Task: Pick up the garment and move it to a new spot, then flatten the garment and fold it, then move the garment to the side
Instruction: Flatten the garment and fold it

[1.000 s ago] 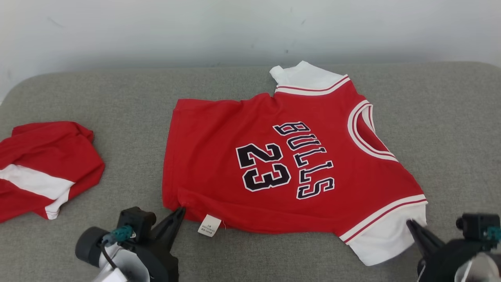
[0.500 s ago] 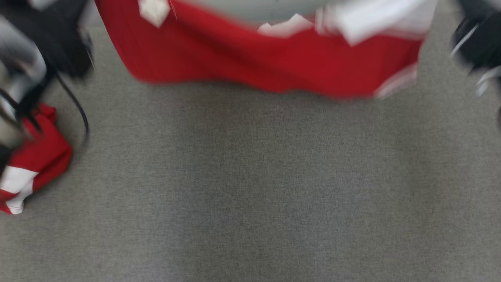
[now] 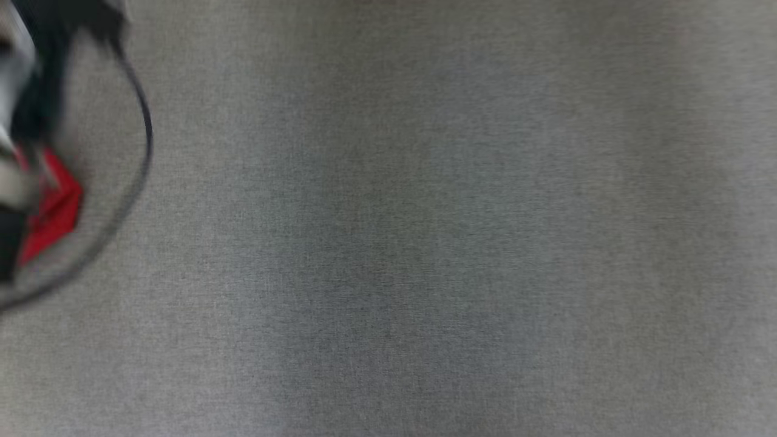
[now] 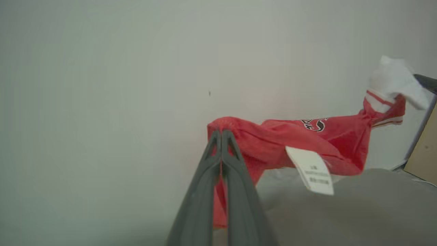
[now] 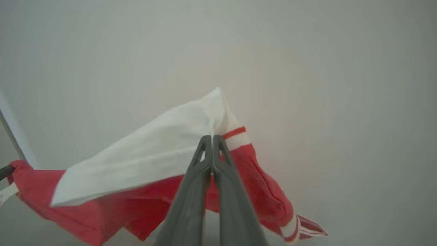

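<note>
The garment is a red jersey (image 4: 300, 147) with white sleeves and dark lettering, held up in the air between both arms in front of a pale wall. My left gripper (image 4: 220, 134) is shut on its red hem corner, near a white care label (image 4: 312, 171). My right gripper (image 5: 212, 138) is shut on the white sleeve (image 5: 150, 153) where it meets the red striped trim. The jersey (image 5: 143, 205) sags below the fingers. In the blurred head view, part of my left arm (image 3: 24, 73) with a dark cable shows at the left edge.
A grey fabric surface (image 3: 400, 243) lies below. A second red garment (image 3: 54, 212) shows as a sliver at the far left, behind the arm. A tan board (image 4: 425, 150) stands at the right in the left wrist view.
Both grippers have lifted the jersey off the grey surface and up out of the head view. The head view has shifted too, so the camera moved.
</note>
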Motion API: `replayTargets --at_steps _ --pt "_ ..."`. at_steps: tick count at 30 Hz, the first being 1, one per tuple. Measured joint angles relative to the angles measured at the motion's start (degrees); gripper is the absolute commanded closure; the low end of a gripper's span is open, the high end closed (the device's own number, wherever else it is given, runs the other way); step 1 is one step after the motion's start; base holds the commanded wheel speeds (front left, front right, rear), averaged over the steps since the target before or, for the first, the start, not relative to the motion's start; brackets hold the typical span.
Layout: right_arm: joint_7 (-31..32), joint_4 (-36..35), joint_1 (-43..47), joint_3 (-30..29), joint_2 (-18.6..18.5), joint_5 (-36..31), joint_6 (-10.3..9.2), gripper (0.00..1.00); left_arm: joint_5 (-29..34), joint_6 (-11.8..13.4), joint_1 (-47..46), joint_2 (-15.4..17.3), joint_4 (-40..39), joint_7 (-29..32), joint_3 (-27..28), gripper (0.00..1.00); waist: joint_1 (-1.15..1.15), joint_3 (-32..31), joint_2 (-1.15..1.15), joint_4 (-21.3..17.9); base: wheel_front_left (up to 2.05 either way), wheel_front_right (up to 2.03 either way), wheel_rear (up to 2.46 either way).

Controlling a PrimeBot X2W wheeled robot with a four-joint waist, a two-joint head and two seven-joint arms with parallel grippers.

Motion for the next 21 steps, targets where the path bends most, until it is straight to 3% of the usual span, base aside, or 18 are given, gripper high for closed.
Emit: replayTargets --at_steps 7,13,21 --pt "-6.00 3.48 20.52 0.57 0.26 0.76 0.30 1.00 -1.19 -0.49 16.24 2.13 5.59 -3.70 -3.92 1.00 -0.07 -1.08 -0.03 0.76 0.00 0.00 0.00" --pt "-8.40 4.68 40.19 1.67 -1.24 0.85 0.38 1.00 0.56 0.09 30.08 2.48 6.09 -6.58 -7.42 1.00 -0.07 -5.74 -0.02 -0.30 0.00 0.00 0.00" --pt "-10.88 4.89 49.92 0.90 -2.86 0.87 0.12 1.00 -0.04 1.11 38.46 3.56 8.24 -8.04 -7.88 1.00 -0.06 -12.41 -0.02 -1.62 0.00 0.00 0.00"
